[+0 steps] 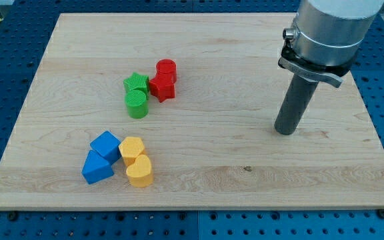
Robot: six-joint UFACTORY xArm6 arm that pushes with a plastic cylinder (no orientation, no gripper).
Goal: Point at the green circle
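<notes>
The wooden board [199,60] lies on a blue pegboard bench [5,80], and fills nearly the whole view. Above its right part hangs the silver arm housing [332,30], from which the dark rod [297,100] runs down. My tip [285,131] rests on bare wood at the view's right, touching no block and pushing nothing; it has no jaws and holds nothing.

Well apart from my tip, toward the view's left and slightly higher, sits a tight cluster of four. The green circle [137,104] is its lowest member and lies on the far side from my tip. Just above it is the green star [137,84]. The red star [162,87] and the red cylinder [166,69] are the cluster's nearer side.

Farther left and lower than my tip is a second cluster: a blue cube [105,145], a blue triangle [97,169], a yellow hexagon [132,148] and a yellow heart-like block [140,171].
</notes>
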